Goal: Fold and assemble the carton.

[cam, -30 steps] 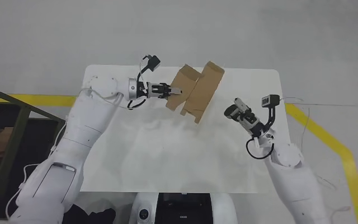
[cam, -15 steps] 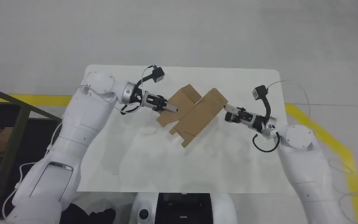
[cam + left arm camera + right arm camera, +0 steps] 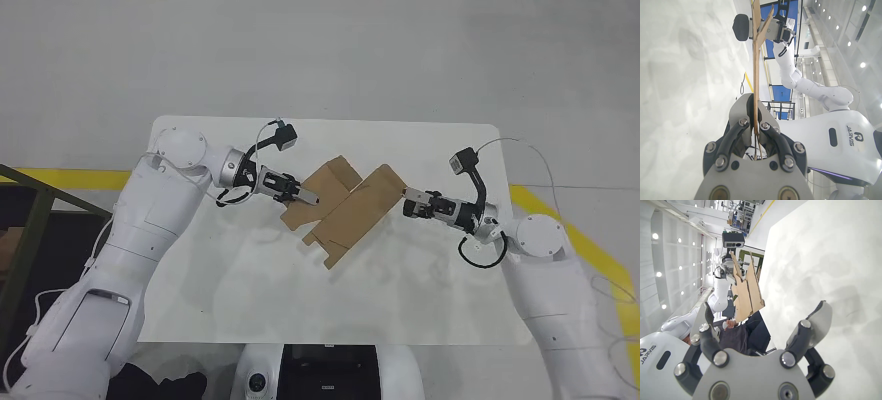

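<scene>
On the left, my left gripper [image 3: 300,196] is staying clamped on the left edge of the flattened carton [image 3: 350,205], holding it over the middle of the bench [image 3: 250,290]. A second ago I was holding it nearer the far edge, and I have been swinging it toward the centre. On the right, my right gripper [image 3: 407,207], fingers apart, has been coming in from well apart and is now sitting at the carton's right end. I judge I am getting ready to open it with both arms.

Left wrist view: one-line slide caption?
Left gripper clamps the flat carton, seen edge-on above the table; the right gripper sits open at its far end.
</scene>
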`<action>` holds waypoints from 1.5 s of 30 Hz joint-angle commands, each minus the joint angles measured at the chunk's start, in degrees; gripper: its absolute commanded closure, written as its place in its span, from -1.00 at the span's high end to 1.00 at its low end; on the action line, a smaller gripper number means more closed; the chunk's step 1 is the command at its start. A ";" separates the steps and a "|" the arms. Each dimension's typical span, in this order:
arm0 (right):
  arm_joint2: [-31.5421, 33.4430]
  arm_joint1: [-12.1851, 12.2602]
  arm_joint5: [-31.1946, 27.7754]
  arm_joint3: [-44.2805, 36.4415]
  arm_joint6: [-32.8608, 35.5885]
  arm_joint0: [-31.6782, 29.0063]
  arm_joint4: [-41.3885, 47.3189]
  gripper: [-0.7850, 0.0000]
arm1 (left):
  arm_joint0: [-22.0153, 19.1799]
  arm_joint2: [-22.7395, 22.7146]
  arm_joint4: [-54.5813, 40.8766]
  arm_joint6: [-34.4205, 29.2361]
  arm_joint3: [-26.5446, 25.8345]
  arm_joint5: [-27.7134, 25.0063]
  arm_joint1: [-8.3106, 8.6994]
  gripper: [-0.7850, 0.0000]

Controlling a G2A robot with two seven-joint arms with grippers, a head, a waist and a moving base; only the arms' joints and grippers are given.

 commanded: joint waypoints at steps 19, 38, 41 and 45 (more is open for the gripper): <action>-4.29 1.13 -8.61 5.95 12.12 6.81 1.63 1.00 | -0.96 6.96 -4.70 0.00 -2.90 -0.08 2.60 -1.00; -16.92 5.30 -7.29 4.67 13.46 11.88 4.27 -0.19 | -6.00 16.14 -11.04 0.00 -2.86 -4.18 6.18 -1.00; -18.83 6.20 -7.51 3.66 13.24 12.64 4.77 -0.27 | -6.58 17.29 -12.11 0.00 -2.87 -4.37 6.64 -1.00; -21.26 7.52 -7.81 2.66 12.94 13.62 5.43 -0.49 | -7.24 18.29 -13.03 0.00 -2.71 -4.37 7.19 -1.00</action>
